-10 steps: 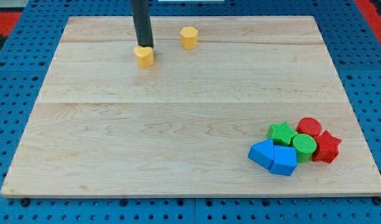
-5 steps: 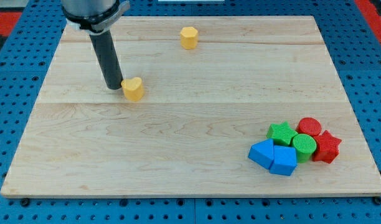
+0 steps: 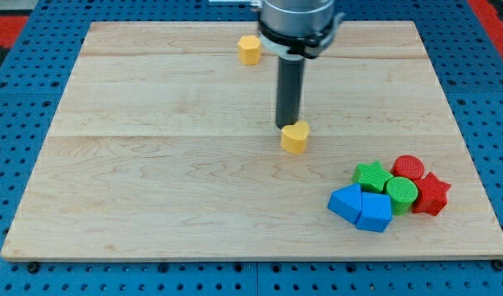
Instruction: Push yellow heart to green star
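Observation:
The yellow heart (image 3: 295, 136) lies a little right of the board's middle. My tip (image 3: 285, 125) touches its upper left edge, the rod rising straight above it. The green star (image 3: 371, 176) lies to the lower right of the heart, at the left of a cluster of blocks, with a gap of bare board between them.
A yellow hexagon (image 3: 249, 49) stands near the view's top. Beside the green star sit a green cylinder (image 3: 402, 194), a red cylinder (image 3: 409, 168), a red star (image 3: 432, 194) and two blue blocks (image 3: 360, 208). The wooden board (image 3: 153, 205) ends just right of the cluster.
The yellow heart has slid from the upper left of the board down and to the right, towards the cluster. My tip moved with it and now sits at its upper left.

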Controlling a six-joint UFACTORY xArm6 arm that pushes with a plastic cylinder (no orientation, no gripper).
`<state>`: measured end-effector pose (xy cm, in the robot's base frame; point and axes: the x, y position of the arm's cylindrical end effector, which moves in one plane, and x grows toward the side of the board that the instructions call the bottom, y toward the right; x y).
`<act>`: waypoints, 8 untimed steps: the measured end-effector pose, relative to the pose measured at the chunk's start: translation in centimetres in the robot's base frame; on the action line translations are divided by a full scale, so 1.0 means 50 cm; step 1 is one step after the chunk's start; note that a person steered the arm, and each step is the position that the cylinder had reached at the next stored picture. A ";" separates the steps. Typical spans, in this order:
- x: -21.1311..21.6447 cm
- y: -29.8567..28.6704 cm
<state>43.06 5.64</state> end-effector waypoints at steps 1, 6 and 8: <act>0.032 0.013; 0.127 0.085; 0.115 0.074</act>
